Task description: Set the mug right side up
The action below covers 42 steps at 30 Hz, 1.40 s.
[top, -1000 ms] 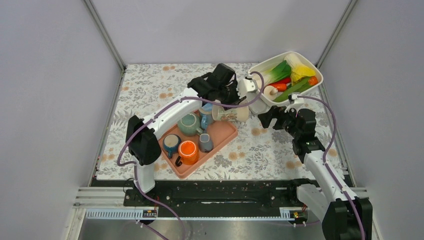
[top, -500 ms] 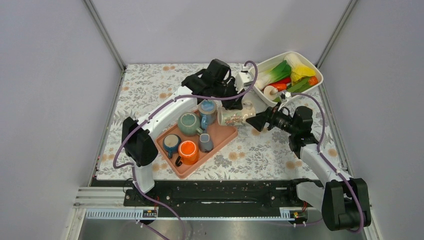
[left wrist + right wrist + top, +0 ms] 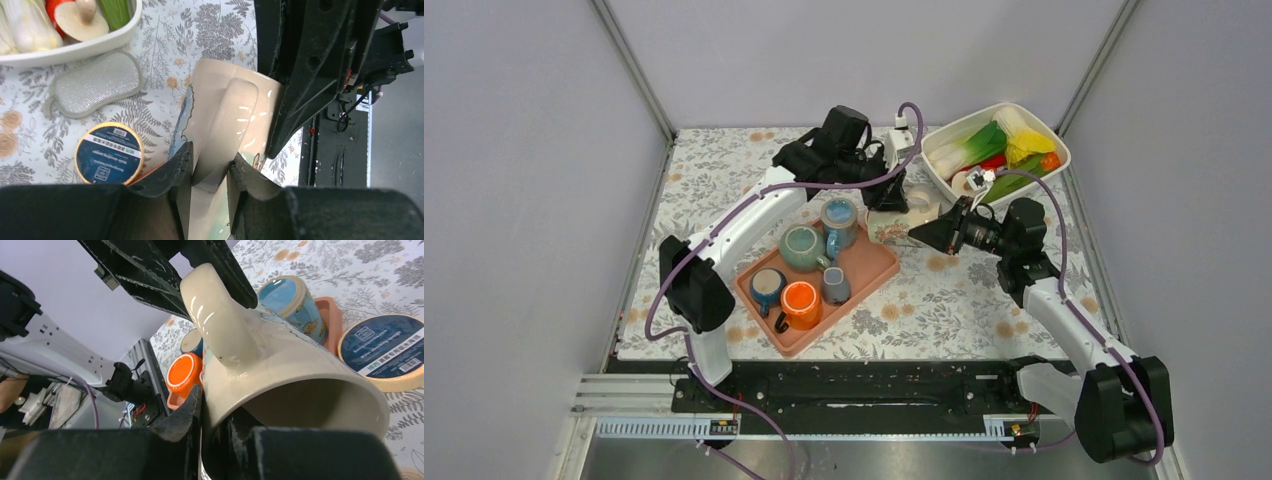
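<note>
Showing a handover in mid-air: the cream mug (image 3: 222,105) hangs on its side between the two arms, just beyond the far right corner of the salmon tray (image 3: 876,268). Its handle points up and its mouth faces the right arm.

The left gripper (image 3: 209,167) is closed to a narrow gap, its fingers pinching the handle from both sides. The right gripper (image 3: 212,422) is also nearly closed. One finger sits inside the mouth and the other outside, clamping the mug wall near the rim.

A second ago we saw only the left gripper holding the mug, with the right arm well apart from it. Half a second ago the right gripper had come up to the mouth. Now it has taken hold, and the right gripper has drifted slightly to the left. We judge that the mug is now shared, so the left gripper can let go and the right wrist can roll the mouth upward.

Room is tight. Directly below lie a round blue-labelled tin (image 3: 106,152) and a grey sponge (image 3: 95,86). A blue mug (image 3: 285,302) stands on the tray just beside the held one. The white vegetable bowl (image 3: 75,47) is near on the far side. Bare patterned table opens nearer the arms, to the right of the tray.
</note>
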Each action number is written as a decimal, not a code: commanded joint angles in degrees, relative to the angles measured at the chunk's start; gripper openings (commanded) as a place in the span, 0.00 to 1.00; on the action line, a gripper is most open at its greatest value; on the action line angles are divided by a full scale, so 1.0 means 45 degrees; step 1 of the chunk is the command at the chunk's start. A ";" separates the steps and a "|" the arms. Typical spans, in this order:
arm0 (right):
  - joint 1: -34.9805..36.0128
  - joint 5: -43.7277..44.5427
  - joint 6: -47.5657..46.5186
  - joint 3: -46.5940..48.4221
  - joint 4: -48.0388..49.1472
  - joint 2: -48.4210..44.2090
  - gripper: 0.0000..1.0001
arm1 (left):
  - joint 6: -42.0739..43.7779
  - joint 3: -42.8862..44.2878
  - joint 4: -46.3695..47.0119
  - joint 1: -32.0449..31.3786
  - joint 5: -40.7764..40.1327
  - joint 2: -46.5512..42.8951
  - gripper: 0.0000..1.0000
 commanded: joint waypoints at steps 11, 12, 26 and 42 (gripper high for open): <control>-0.0046 1.1425 -0.4663 0.4391 -1.1745 -0.1418 0.00 | 0.0364 0.0446 0.0399 0.1103 -0.4151 -0.2454 0.99; -0.0312 1.2393 -0.4816 0.4981 -1.2712 -0.0948 0.00 | 0.0829 0.0156 0.0254 0.1140 -0.4438 -0.2645 0.99; -0.5191 1.4194 -0.6235 0.9340 -1.6158 0.4658 0.00 | 0.2876 -0.5061 -0.0060 0.2862 -0.5870 -0.6020 0.99; -0.7578 1.2590 -0.6370 0.9613 -1.6456 0.7279 0.00 | 0.2663 -0.6337 -0.0063 0.5408 -0.4447 -0.6080 0.99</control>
